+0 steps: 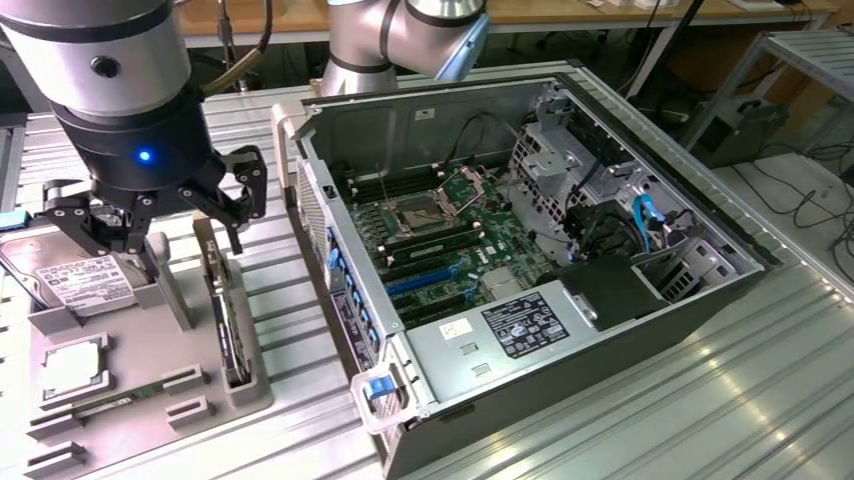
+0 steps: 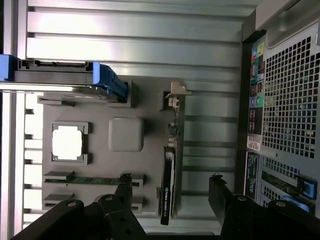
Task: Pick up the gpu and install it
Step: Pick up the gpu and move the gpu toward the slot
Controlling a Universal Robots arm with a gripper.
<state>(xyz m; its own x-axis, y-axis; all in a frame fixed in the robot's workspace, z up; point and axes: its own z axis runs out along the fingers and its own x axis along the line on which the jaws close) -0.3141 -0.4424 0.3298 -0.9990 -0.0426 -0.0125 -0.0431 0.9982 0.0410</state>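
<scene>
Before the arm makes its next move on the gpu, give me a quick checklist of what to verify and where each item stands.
1. Black gripper jaws open: ok, spread wide.
2. Thin dark gpu card standing on edge in its slot of the grey holder tray: ok.
3. Card lined up between the fingers: ok, judging by the wrist view.
4. Gripper clear of the card: ok, it hovers above without touching.
5. Dark metal computer case open, with the green motherboard exposed: ok.
6. Blue expansion slots free to take the card: ok, they look empty.
</scene>
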